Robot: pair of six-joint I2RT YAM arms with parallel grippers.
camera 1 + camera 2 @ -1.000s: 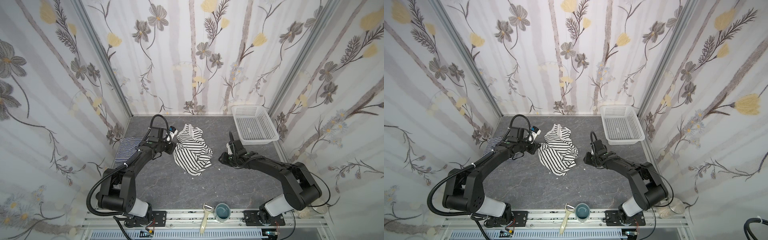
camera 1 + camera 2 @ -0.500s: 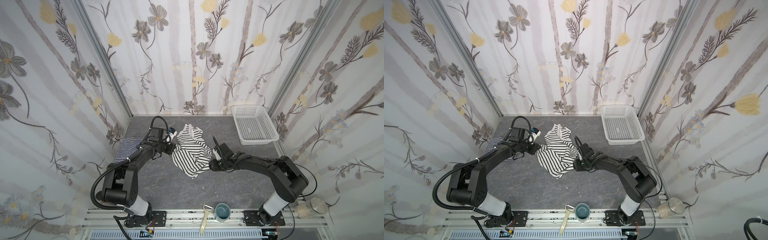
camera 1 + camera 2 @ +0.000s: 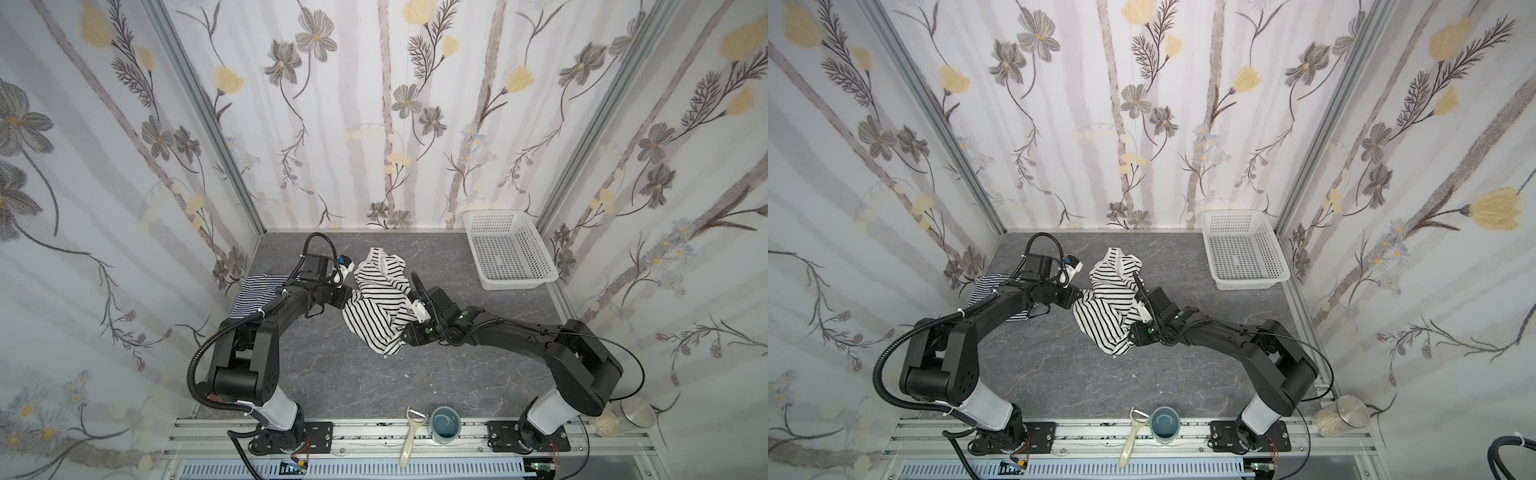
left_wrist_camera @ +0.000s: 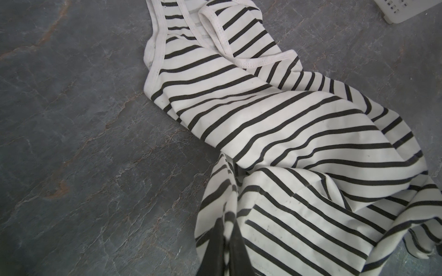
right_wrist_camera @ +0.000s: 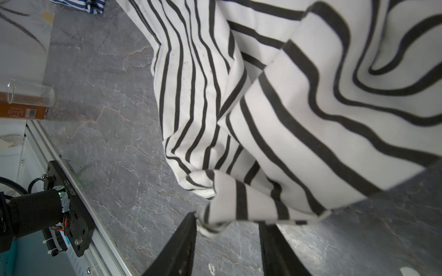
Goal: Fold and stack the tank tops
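The white tank top with wide black stripes (image 3: 374,309) (image 3: 1104,309) lies crumpled in the middle of the grey table. My left gripper (image 4: 226,230) (image 3: 347,297) is shut on a bunched fold at its left edge. My right gripper (image 5: 229,222) (image 3: 405,332) stands open at the top's right lower edge, and a rolled bit of hem hangs at its fingertips without being pinched. The navy fine-striped tank top (image 3: 255,291) (image 3: 984,289) lies by the left wall, partly hidden under my left arm.
A white perforated basket (image 3: 509,253) (image 3: 1241,249) stands at the back right corner. On the front rail are a teal cup (image 3: 445,424) and a peeler (image 3: 411,436). A glass jar (image 3: 636,411) sits outside at the front right.
My right arm has swung left from beside the basket to the right edge of the black-striped top, and its jaws widened slightly. The left gripper has kept its hold in place.
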